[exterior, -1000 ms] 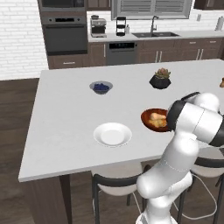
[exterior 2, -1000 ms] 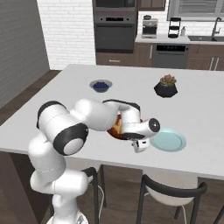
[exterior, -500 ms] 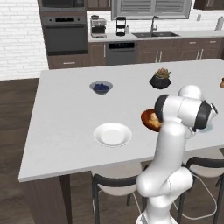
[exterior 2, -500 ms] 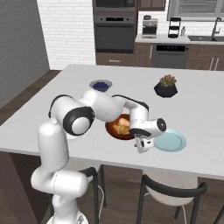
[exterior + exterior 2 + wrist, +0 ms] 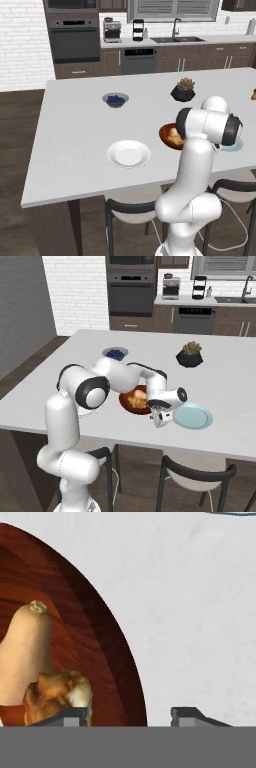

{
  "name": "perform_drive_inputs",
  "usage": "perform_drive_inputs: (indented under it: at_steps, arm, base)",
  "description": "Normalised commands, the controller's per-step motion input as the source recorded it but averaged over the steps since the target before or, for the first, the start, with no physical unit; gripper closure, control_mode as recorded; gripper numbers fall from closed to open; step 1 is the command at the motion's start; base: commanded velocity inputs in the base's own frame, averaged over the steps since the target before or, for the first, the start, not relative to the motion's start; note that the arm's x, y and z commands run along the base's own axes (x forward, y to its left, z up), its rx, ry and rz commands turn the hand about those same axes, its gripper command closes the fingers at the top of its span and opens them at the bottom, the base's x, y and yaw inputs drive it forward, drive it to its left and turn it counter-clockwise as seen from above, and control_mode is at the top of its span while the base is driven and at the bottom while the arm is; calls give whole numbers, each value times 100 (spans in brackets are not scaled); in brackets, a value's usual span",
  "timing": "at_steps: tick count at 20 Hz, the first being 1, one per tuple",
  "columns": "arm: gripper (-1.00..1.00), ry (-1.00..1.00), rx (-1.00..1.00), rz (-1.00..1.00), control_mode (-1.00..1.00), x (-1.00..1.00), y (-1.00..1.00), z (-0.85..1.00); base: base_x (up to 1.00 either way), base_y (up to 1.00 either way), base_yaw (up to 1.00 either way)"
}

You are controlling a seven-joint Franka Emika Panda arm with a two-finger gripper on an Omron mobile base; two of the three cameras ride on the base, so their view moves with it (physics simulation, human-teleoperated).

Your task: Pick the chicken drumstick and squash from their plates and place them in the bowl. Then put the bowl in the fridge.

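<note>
Gripper [image 5: 161, 419] hangs low over the counter [image 5: 75, 130] with its fingers parted and nothing between them, straddling the near rim of the wooden bowl [image 5: 107, 662]. Inside the bowl lie the squash [image 5: 25, 649] and the chicken drumstick [image 5: 57, 694], touching. The blue-green plate [image 5: 192, 417] sits just beside the bowl; the white plate [image 5: 128, 153] is close by on the other side.

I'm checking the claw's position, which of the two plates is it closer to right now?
The pale blue-green plate, right beside the claw; the white plate sits beyond the wooden bowl.
</note>
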Motion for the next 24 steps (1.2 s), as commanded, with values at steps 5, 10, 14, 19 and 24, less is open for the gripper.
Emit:
perform_drive_inputs:
  at_steps: [5,10,14,19,24]
  arm:
    - [100,0,-2,0,-100,6,19,0]
    - [100,-1,-1,0,-100,3,7,3]
    - [100,-20,-16,0,-100,-39,31,76]
    - [100,4,-14,0,-100,-58,56,100]
    - [100,19,-2,0,-100,-84,79,100]
  base:
    - [0,0,0]
    - [0,0,0]
    - [0,0,0]
    - [0,0,0]
    - [0,0,0]
